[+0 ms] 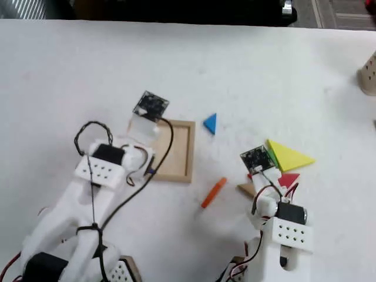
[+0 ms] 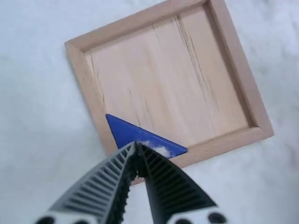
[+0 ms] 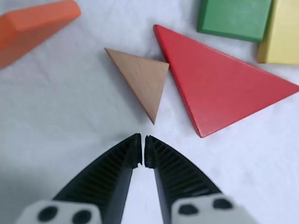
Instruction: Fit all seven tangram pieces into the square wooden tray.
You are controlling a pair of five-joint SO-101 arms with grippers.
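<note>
Five pieces by the right arm: an orange wooden parallelogram [image 1: 213,192], a tan wooden triangle [image 3: 140,77], a large red triangle [image 3: 224,88], a green square [image 3: 233,18] and a yellow triangle [image 1: 291,155] lie flat on the white desk [image 1: 264,76]. They sit at 3 to 5 o'clock from the square wooden tray [image 1: 190,153], and the tan and red ones meet at a corner.
Right gripper [image 3: 142,140]: jaws almost together, holding nothing, just short of the tan triangle's tip.
Left gripper [image 2: 138,147]: shut and empty, tips at the blue wooden triangle [image 2: 128,130].
That piece's place: at the tray's near-left corner in the high view. I cannot tell whether it touches the rim.
Tray floor: bare, leaving the blue triangle aside.
Far piece: a loose small blue triangle [image 1: 210,123] lies on the desk at 2 o'clock from the tray, just off it.
Step in hand: seating the blue triangle, by my reading.
Doing it well: make sure it is flat with its short sides against the corner's two walls before drawing the jaws away.
Risk: a piece left on the rim would likely sit tilted.
</note>
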